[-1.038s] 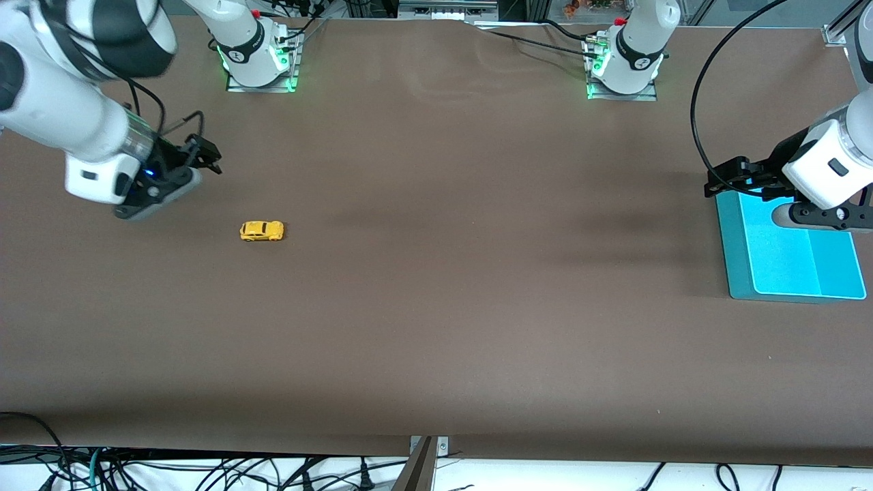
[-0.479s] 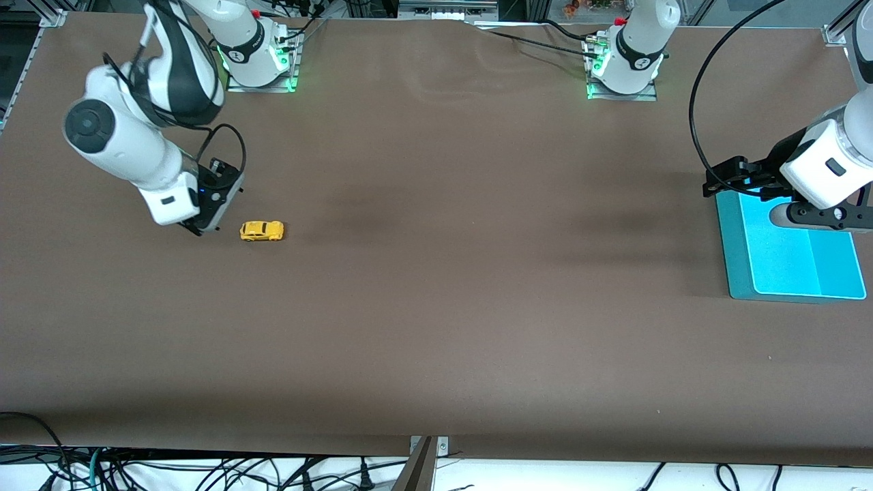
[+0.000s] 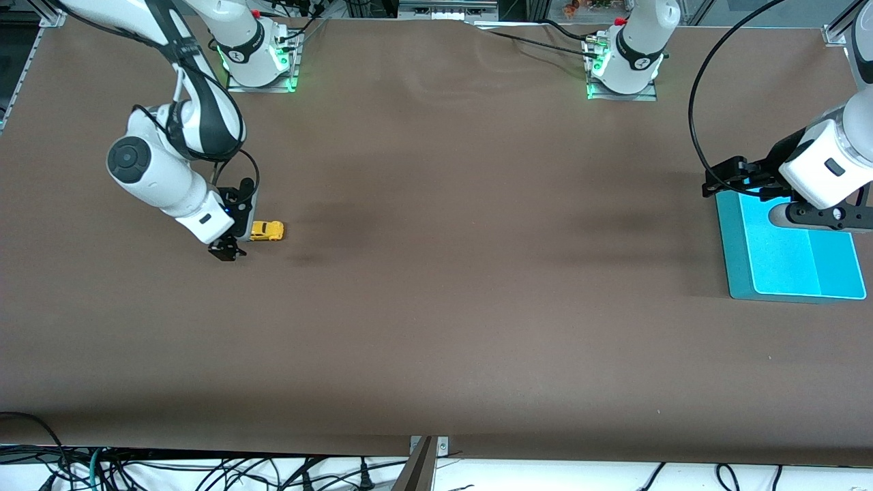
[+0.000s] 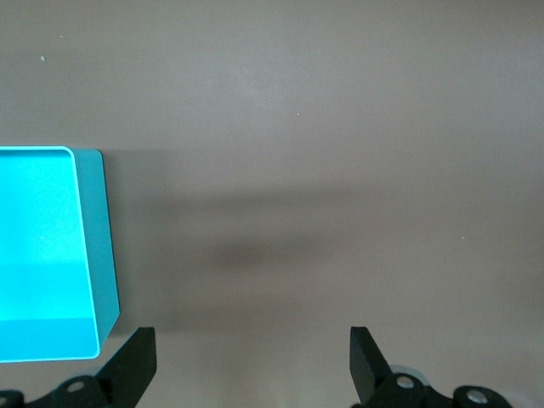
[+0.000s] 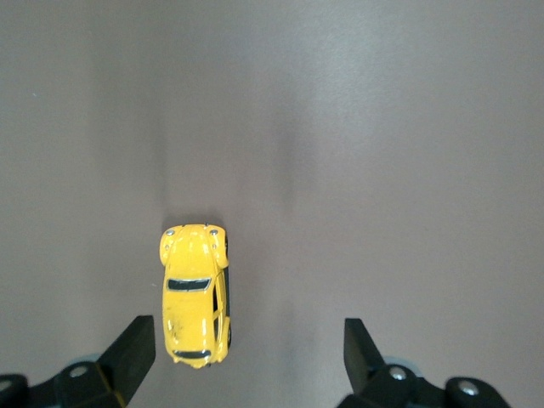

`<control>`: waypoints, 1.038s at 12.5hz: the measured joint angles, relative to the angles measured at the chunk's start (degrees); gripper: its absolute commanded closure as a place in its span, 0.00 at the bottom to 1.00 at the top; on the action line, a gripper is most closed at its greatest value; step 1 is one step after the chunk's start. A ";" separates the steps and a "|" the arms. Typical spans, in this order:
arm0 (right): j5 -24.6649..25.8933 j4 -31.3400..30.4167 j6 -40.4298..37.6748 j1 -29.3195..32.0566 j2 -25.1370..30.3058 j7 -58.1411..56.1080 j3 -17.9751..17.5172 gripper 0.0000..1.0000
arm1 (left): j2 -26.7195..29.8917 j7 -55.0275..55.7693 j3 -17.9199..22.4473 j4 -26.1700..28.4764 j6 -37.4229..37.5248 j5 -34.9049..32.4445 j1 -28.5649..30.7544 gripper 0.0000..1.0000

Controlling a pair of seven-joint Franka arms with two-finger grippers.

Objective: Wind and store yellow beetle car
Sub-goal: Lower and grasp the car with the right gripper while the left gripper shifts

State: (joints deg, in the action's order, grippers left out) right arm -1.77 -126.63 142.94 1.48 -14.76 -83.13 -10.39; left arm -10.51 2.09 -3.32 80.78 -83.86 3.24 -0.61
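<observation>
Front view: yellow beetle car [image 3: 267, 231] sits on the brown bench [image 3: 436, 307] toward the right arm's end. Right gripper [image 3: 230, 247] is low at the car's tail end. Left gripper [image 3: 733, 179] waits by the blue tray [image 3: 733, 273].

Left wrist view: left gripper [image 4: 251, 361] wide open, empty, tray [image 4: 95, 246] corner alongside.

Right wrist view: right gripper [image 5: 246, 353] wide open, holding nothing; car [image 5: 195, 293] lies between the fingers [image 5: 134, 344], closer to one.

A wide table [image 3: 436, 307] covered in matte brown sheeting fills the frame, faint creases showing near its upper centre. Black cables [image 3: 204, 470] tangle over a white floor strip along the bottom edge. Metal framing [image 3: 416, 8] lines the top, and soft shadows smudge the table's middle.
</observation>
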 measured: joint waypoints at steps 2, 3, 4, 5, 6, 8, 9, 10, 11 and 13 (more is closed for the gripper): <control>0.00 -2.53 3.45 0.00 -0.46 -1.57 0.00 0.04 | 0.00 -0.80 -0.08 0.00 0.00 0.00 -0.05 0.00; 0.00 -3.58 4.55 0.03 -0.46 -2.29 0.00 0.04 | -0.02 -2.27 -0.12 0.00 0.00 0.00 -0.06 0.00; 0.00 -4.55 5.76 0.20 -0.48 -3.09 0.01 0.04 | -0.11 -4.07 -0.13 0.00 0.00 0.00 -0.05 0.00; 0.00 -5.83 7.54 0.58 -0.51 -3.77 0.02 0.04 | -0.28 -6.10 -0.13 0.00 0.00 0.00 -0.06 0.00; 0.00 -7.40 9.39 1.02 -0.56 -4.20 0.07 0.04 | -0.49 -8.18 -0.13 0.00 0.00 0.00 -0.05 0.00; 0.00 -9.70 11.67 1.74 -0.69 -4.63 0.09 0.04 | -0.73 -11.17 -0.13 0.00 0.00 0.00 -0.06 0.00; 0.00 -10.41 12.63 1.93 -0.80 -4.72 0.09 0.06 | -0.75 -12.58 -0.13 0.00 0.00 0.00 -0.05 0.00; 0.00 -11.13 14.18 2.01 -1.05 -4.78 0.08 0.08 | -0.75 -14.05 -0.13 0.00 0.00 0.00 -0.06 0.00; 0.00 -11.71 15.48 2.00 -1.41 -4.78 0.08 0.12 | -0.75 -15.95 -0.14 0.00 0.00 0.00 -0.06 0.00; 0.00 -12.09 16.53 2.01 -2.04 -4.82 0.08 0.14 | -0.91 -21.45 -0.16 0.00 0.00 0.00 -0.11 0.00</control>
State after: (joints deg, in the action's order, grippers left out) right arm -1.77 -138.72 159.47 3.49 -16.80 -87.95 -10.30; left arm -11.42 -19.36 -3.48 80.78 -83.86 3.24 -0.71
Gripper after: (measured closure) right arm 0.075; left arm 0.000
